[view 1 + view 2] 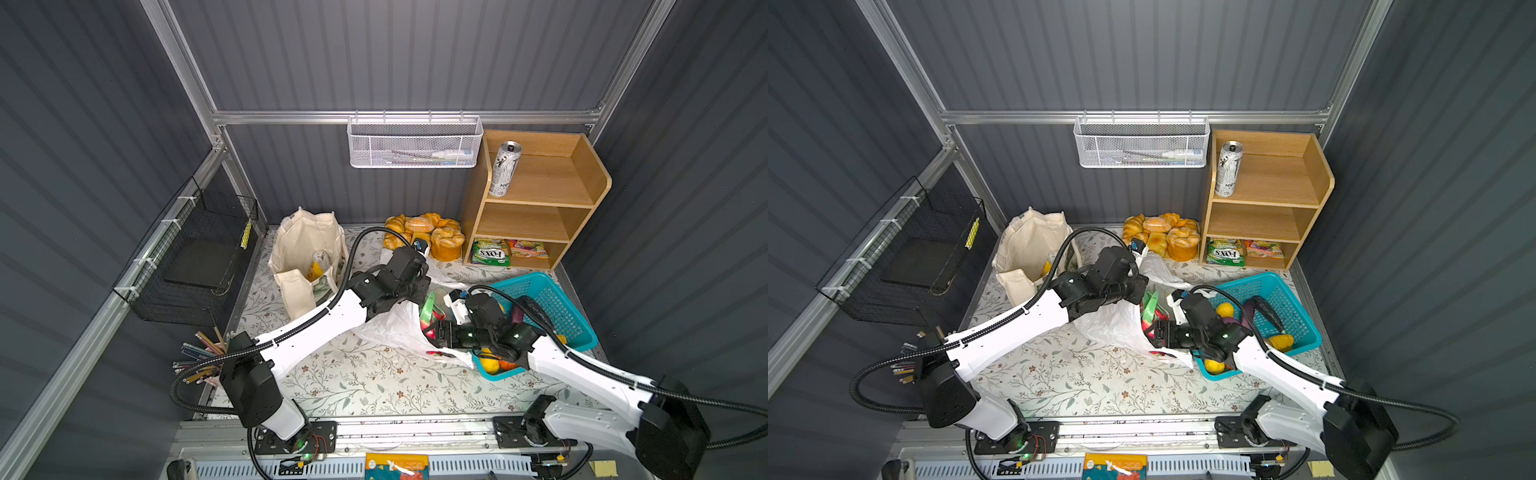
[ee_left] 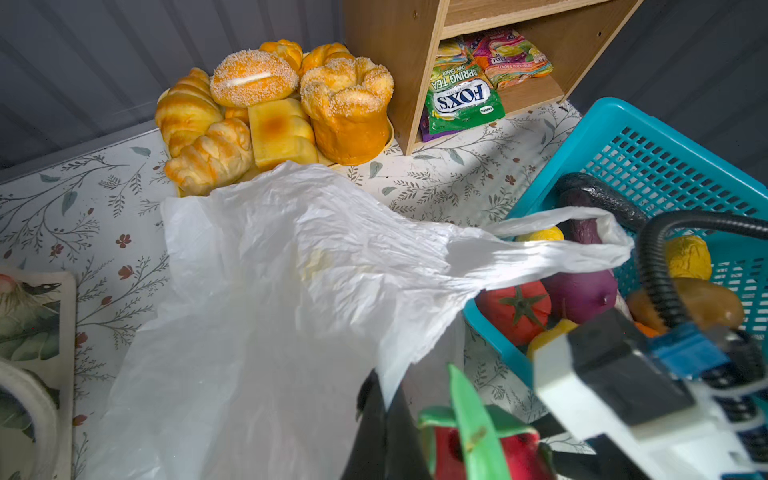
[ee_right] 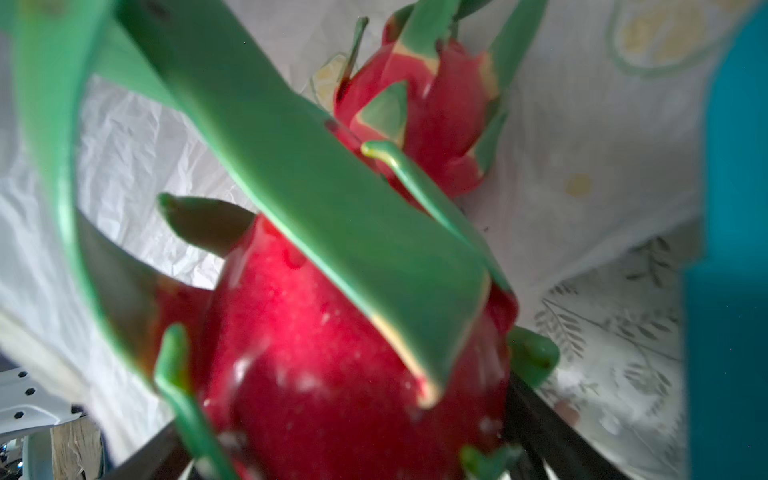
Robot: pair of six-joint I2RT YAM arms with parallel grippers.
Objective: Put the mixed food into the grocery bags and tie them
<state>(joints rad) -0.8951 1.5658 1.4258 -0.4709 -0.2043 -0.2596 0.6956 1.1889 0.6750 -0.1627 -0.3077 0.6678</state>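
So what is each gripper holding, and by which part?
The right gripper clamps a dragon fruit across its red body. The left gripper pinches the plastic bag at the edge of its mouth.

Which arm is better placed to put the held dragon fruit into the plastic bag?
Right. The right hand grips the dragon fruit at the mouth of the plastic bag; the left hand is shut on its rim, holding it up.
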